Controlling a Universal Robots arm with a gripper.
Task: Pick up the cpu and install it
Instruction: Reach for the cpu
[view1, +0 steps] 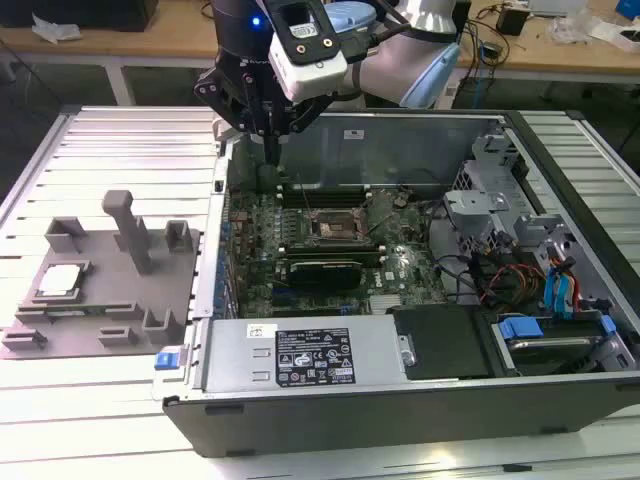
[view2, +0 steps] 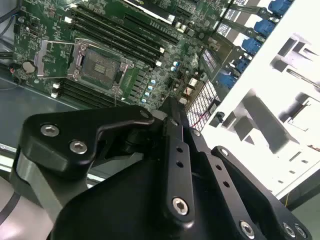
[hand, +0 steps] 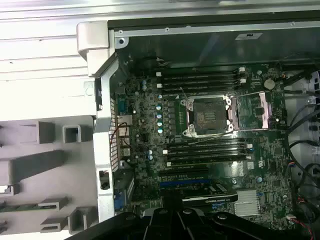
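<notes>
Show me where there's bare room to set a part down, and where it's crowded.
Free: the ribbed table behind the grey tray, and the table strip in front of the tray, beside the computer case. Crowded: the motherboard and the cables and drive bays at the exterior view's right.

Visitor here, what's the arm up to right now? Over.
Gripper above the open computer case, fingers shut, nothing held. Chip lying on the grey tray outside it. Socket open and bare.

Exterior view high, looking down on open case (view1: 420, 135), both wrist views close over its motherboard (hand: 145, 145)
</notes>
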